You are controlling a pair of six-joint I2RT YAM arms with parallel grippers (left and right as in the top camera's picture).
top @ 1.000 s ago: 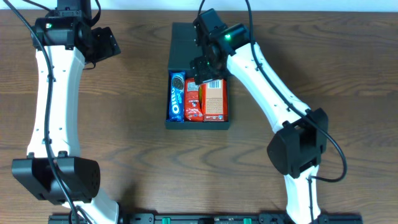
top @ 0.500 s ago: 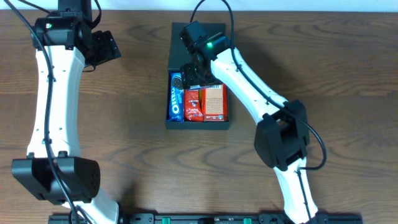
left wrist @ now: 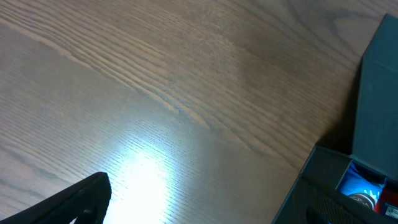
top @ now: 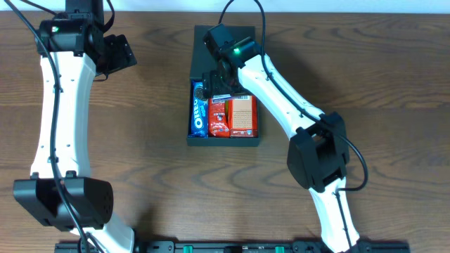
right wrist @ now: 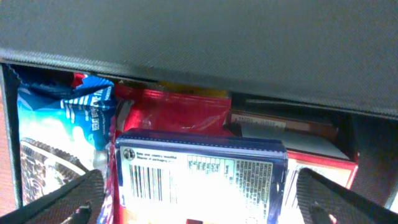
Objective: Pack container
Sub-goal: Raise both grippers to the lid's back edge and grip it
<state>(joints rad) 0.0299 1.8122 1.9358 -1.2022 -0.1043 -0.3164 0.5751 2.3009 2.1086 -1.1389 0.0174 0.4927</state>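
Two spread, empty grippers are seen: right gripper point(top: 213, 84) at the container's point(top: 222, 140) flap point(top: 199, 53) (lying open beyond it), left gripper point(top: 121, 53) well apart.

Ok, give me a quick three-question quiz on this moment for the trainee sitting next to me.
1. True or false: the matte black, shallow cardboard container is empty.
2. Which gripper is over the container? A) left B) right C) both
3. In the overhead view, which packet lies along the container's left wall?
Key: 1 false, it holds snack packets. 2 B: the right gripper, jaws open, is above them; the left gripper is off over the brown wooden table. 3 The blue Oreo biscuit packet.
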